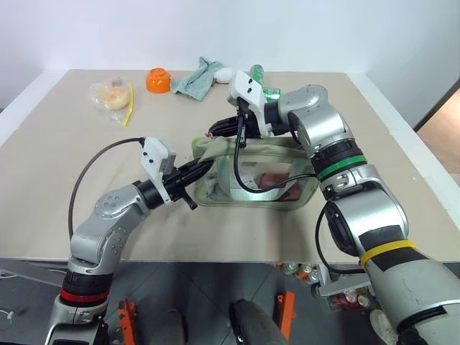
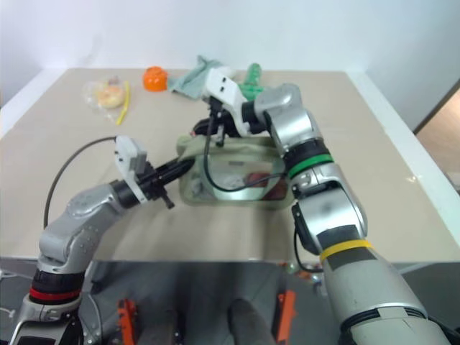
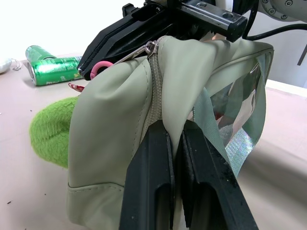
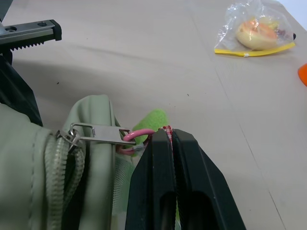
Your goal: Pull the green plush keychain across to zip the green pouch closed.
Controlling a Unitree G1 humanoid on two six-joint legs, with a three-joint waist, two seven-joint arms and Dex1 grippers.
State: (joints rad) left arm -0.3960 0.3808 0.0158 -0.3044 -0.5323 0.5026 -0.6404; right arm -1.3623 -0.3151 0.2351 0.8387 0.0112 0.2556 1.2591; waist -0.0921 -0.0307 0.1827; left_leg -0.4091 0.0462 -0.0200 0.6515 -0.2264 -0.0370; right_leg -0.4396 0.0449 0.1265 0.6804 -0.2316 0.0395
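The green pouch lies on the table with its clear panel facing me. My left gripper is shut on the fabric at the pouch's left end, just below the zipper. My right gripper reaches in from the right over the same end and is shut on the pink ring and tag of the green plush keychain. The ring hangs from the metal zipper pull. The plush rests on the table beside the pouch. The zipper slider sits at the pouch's left end.
At the table's far side lie an orange bowl, a teal cloth, a plastic bag of food, and two green cans. The table's front edge runs just below the pouch.
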